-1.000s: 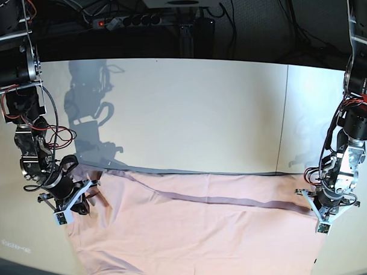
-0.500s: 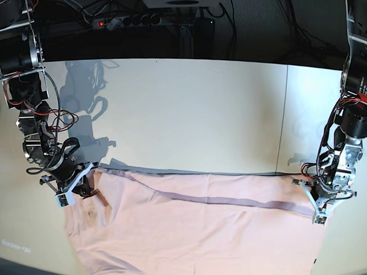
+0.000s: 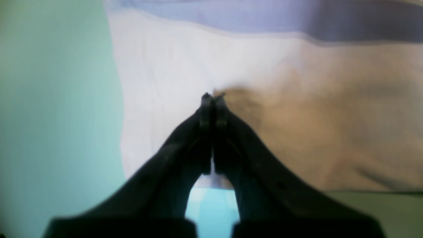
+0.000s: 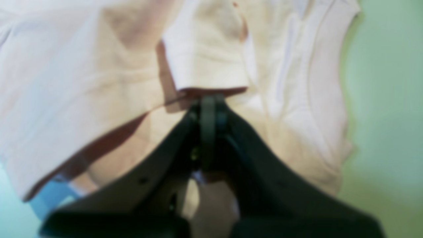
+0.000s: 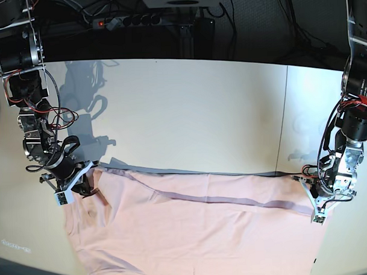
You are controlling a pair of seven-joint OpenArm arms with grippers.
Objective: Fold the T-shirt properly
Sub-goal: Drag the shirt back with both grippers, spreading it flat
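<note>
Base view, left to right: we see the right gripper (image 5: pixel 72 188) low at the left edge of the white table (image 5: pixel 188 113), pressed together on the T-shirt (image 5: pixel 193 234) at its upper left corner, where the fabric bunches into a small ridge just beside the fingers. No containers anywhere in the views. The pale pink T-shirt lies spread across the near part of the table, its plain side up, with a darker folded band running from upper left down toward the right. At the far right, the left gripper (image 5: pixel 318 200) sits on the shirt's right edge, fingers together on the cloth there. A power strip (image 5: pixel 126 20) with a red light lies behind the table's far edge, among cables.

Left wrist view: we see the left gripper (image 3: pixel 212 99) with its fingers (image 3: pixel 205 112) fully together, tips touching, pinching a thin layer of T-shirt (image 3: pixel 297 115) fabric; the cloth puckers and darkens just right of the tips. Table surface (image 3: pixel 59 115) shows greenish on the left, and the folded band crosses the top of the frame.

Right wrist view, blurry: the right gripper (image 4: pixel 208 102) has its fingers (image 4: pixel 208 125) closed tight against each other, tips meeting the hemmed edge of a sleeve-like flap of the T-shirt (image 4: pixel 82 82). The fabric drapes and folds around the tips; we cannot tell how many layers are caught. Table (image 4: pixel 390 99) shows on the right.
</note>
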